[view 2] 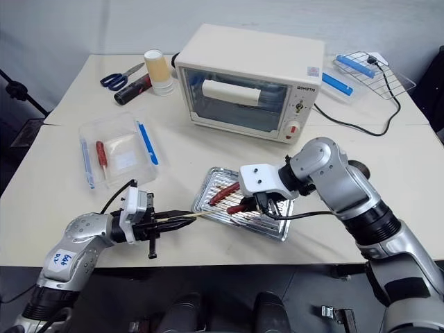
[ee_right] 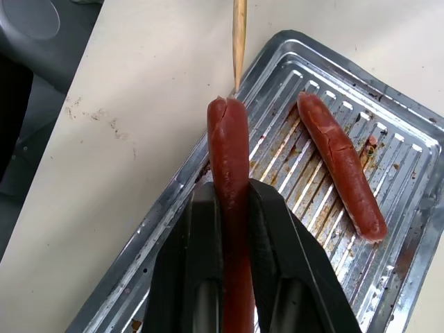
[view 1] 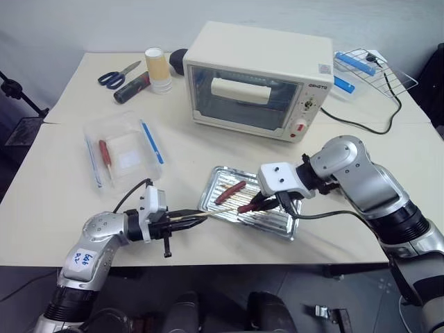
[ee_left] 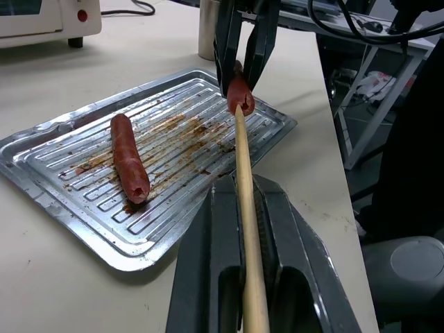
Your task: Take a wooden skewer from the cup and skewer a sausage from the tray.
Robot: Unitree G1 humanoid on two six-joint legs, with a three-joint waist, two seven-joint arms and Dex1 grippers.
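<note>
Left gripper (view 1: 182, 218) at 7 o'clock near the table's (view 1: 62, 208) front edge, fingers clamped on the skewer (view 1: 194, 216), which lies level and points toward 3 o'clock.

Skewer tip meets the end face of the held sausage (ee_right: 229, 208); whether it has pierced, cannot tell.

Right gripper (view 1: 255, 205) just past centre, over the near-left part of the tray (view 1: 277, 225), fingers narrow and pinched around that sausage, its free end sticking out toward the skewer.

Second sausage (view 1: 229, 192) lies loose on the tray's ribbed base, at 10 o'clock from the held one, apart from it.

Tray flat on table, grease-stained.

Cup (ee_left: 207, 31) stands beyond the tray in the left wrist view.

Oven (view 1: 258, 80) at 12 o'clock, far side.
</note>
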